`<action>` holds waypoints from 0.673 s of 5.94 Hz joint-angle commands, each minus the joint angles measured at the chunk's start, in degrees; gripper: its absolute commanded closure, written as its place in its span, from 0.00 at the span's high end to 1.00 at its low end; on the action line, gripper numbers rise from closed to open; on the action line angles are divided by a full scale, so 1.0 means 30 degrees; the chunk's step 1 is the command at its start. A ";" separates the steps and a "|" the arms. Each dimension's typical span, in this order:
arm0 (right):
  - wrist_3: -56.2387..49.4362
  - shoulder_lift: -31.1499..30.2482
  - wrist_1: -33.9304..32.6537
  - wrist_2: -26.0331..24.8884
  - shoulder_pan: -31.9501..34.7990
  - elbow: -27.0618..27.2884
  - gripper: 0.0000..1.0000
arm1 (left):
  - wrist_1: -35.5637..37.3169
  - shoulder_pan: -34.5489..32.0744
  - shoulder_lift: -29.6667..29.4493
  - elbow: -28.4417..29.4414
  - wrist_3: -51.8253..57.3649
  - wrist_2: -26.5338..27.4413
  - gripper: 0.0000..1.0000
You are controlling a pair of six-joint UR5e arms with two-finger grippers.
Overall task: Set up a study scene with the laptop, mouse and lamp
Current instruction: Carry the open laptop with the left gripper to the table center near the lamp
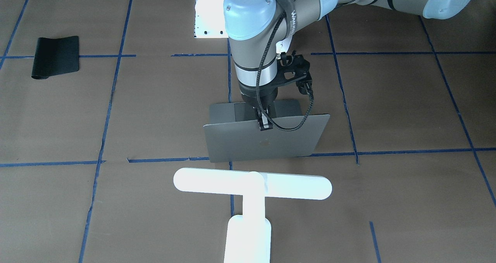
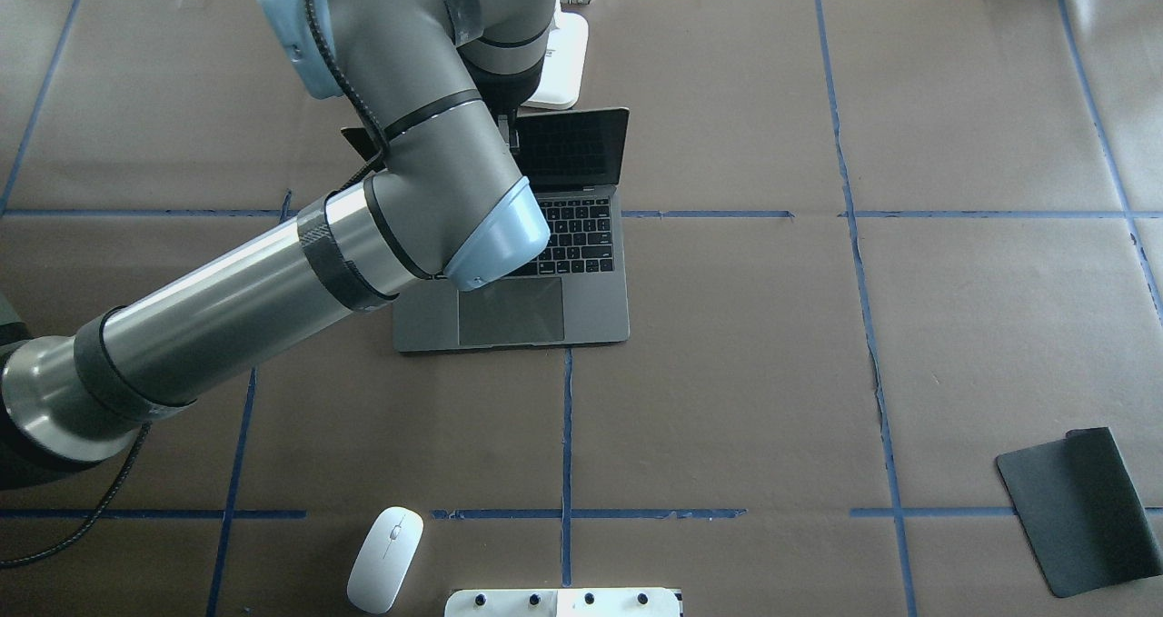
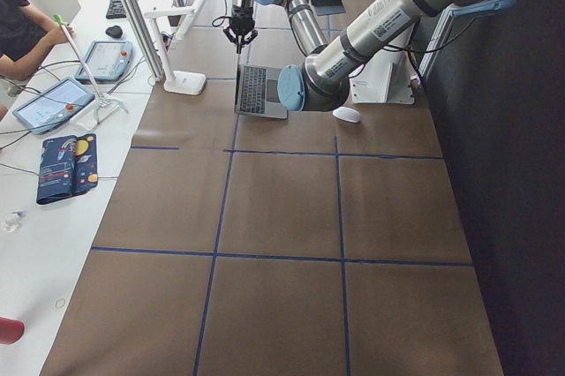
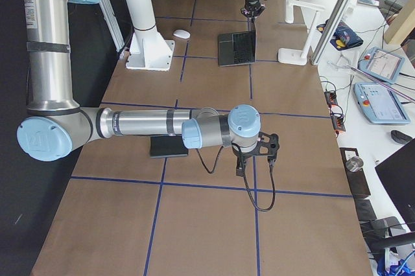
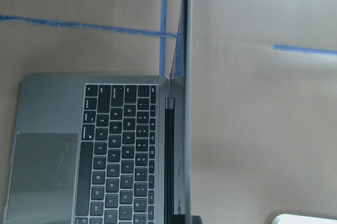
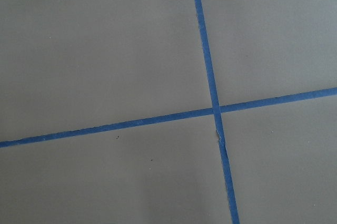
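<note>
The left gripper is pinching the laptop's lid edge, best arcing it slowly; right gripper's jaw opening cannot be told

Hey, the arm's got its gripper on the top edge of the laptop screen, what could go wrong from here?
1. The left gripper pinches the lid of the laptop, which stands about upright; pushing it further back may strain the hinge or lift the base.
2. The lamp stands just behind the lid, so the lid or a sliding laptop might knock it.
</note>
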 commanded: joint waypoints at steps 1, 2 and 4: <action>0.0005 0.0000 -0.0001 -0.0001 0.0000 -0.0001 1.00 | -0.0382 0.0456 -0.1009 0.0967 -0.0522 -0.0001 0.00; 0.0005 0.0000 -0.0001 -0.0001 0.0000 -0.0001 1.00 | -0.0731 0.0574 -0.1363 0.1698 -0.0928 -0.0001 0.00; 0.0005 0.0000 -0.0001 -0.0001 -0.0029 -0.0001 1.00 | -0.1641 0.0576 -0.1454 0.2495 -0.0962 0.0029 0.00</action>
